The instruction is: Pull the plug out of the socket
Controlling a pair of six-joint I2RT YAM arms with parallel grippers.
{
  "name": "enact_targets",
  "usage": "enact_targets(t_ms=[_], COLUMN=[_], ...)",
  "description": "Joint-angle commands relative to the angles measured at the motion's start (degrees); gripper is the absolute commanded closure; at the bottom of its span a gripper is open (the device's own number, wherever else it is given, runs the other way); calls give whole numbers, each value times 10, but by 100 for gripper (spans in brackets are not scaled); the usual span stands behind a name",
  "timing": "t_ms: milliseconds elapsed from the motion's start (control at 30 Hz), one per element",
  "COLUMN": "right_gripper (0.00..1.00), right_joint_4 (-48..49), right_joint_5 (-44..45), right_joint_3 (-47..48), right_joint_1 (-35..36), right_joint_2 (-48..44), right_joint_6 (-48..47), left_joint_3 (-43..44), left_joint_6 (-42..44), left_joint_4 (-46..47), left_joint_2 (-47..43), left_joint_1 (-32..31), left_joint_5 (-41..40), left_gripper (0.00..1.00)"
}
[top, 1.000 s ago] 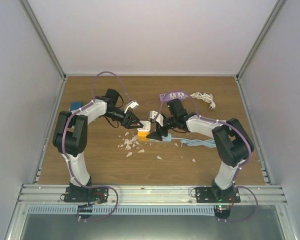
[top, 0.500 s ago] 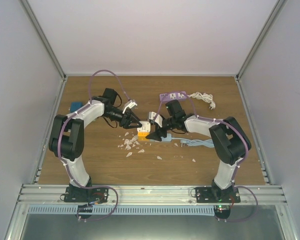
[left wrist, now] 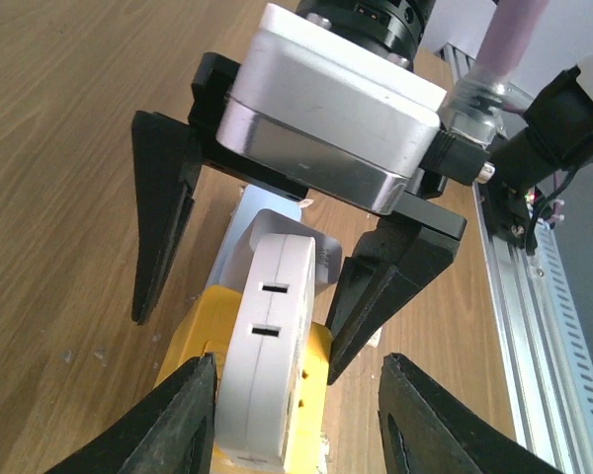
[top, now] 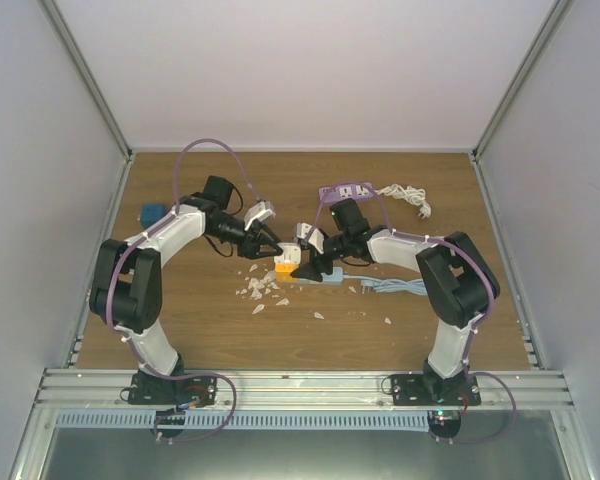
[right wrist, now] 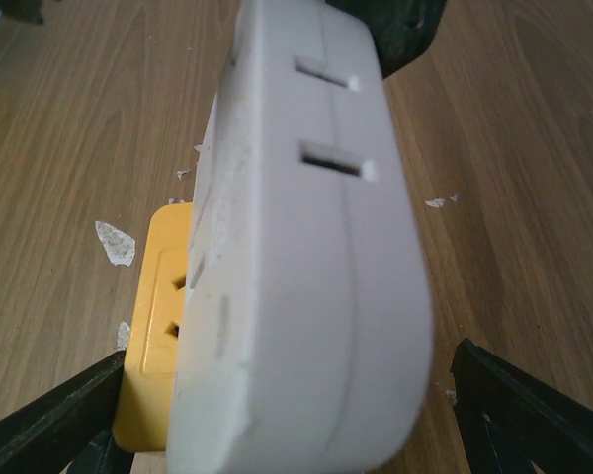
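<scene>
A white plug (left wrist: 272, 346) sits pushed into a yellow socket (left wrist: 188, 346) on the wooden table. In the top view the socket (top: 283, 266) shows between both arms. My left gripper (left wrist: 301, 415) straddles the plug, open: its left finger (left wrist: 178, 425) is at the plug's side, and a clear gap separates the right finger (left wrist: 435, 425) from it. My right gripper (right wrist: 287, 425) comes from the opposite side, open, with the plug (right wrist: 306, 267) and socket (right wrist: 153, 316) between its wide-set fingers. Its two fingers (left wrist: 163, 217) show beyond the plug in the left wrist view.
White scraps (top: 260, 290) litter the wood in front of the socket. A pale blue cable (top: 395, 287) lies to the right. A purple power strip (top: 345, 190) and white cord (top: 408, 197) lie at the back, a blue object (top: 152, 213) at the far left.
My left gripper has stayed at the plug and its jaws have narrowed around it. The right gripper has closed in slightly and stays at the socket.
</scene>
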Motion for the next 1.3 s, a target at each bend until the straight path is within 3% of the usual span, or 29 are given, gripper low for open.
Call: enact_targets(t_ms=[0,533,967,1267], right_gripper=[16,21,41,48], right_joint_4=[21,46,60,63], right_joint_5=[-7,-34,-23,2], right_joint_3=[18,9,-17,-47], right_joint_1=[3,2,2,2], right_joint_2=[12,7,-1,-7], right_joint_6=[8,26,16,-17], left_joint_3=[-13,-31,-45,-50], left_joint_6=[35,31,33,32], left_joint_4=[9,78,101,105], left_joint_2=[-24,-26,-50,-72], left_joint_1=[-17,-47,-48,-49], left_joint_5=[-8,-66,-73,-47], left_gripper=[54,62,74,83])
